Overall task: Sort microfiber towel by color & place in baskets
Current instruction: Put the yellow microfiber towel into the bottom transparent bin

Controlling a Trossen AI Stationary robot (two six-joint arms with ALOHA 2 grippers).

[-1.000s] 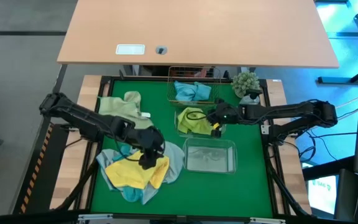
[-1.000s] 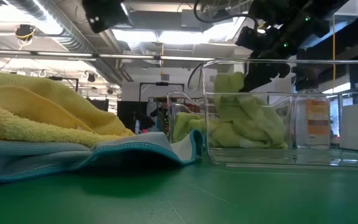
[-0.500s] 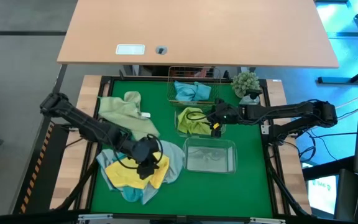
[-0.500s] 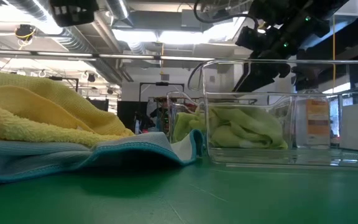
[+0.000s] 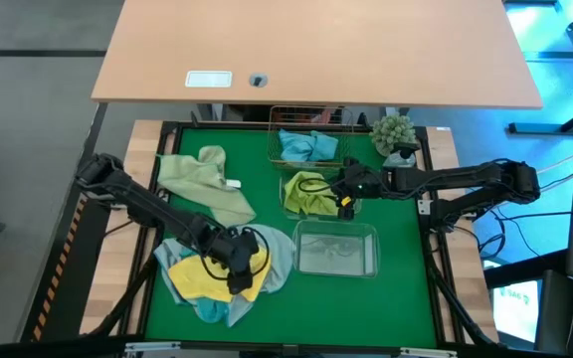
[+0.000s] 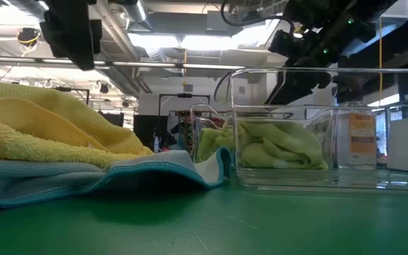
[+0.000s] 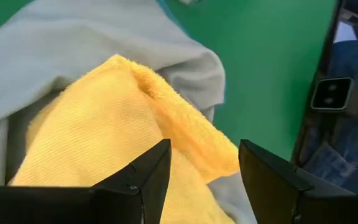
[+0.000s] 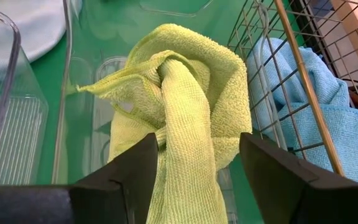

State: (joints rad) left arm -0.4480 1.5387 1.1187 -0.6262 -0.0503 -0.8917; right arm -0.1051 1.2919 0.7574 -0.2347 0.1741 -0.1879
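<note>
A yellow towel (image 5: pixel 207 280) lies on top of pale grey-blue towels (image 5: pixel 279 261) at the table's near left. My left gripper (image 5: pixel 237 273) hangs open just above the yellow towel (image 7: pixel 104 143), touching nothing. My right gripper (image 5: pixel 342 196) stands open over the middle clear tub (image 5: pixel 285 179). A lime-green towel (image 8: pixel 185 112) lies slumped on that tub's floor, below the fingers. The copper wire basket (image 5: pixel 272 129) at the far side holds blue towels (image 5: pixel 306 146). A second clear tub (image 5: pixel 374 249) stands nearer, with no towel in it.
A pale green towel (image 5: pixel 202 179) lies spread on the mat at the far left. A small potted plant (image 5: pixel 394 132) stands to the right of the wire basket. Bare green mat shows at the near right and along the front edge.
My left gripper has gone toward the table's near edge and down, and now hangs close over the yellow towel. The lime-green towel, which hung upright in the tub under my right gripper, has dropped and lies slumped on the tub's floor.
</note>
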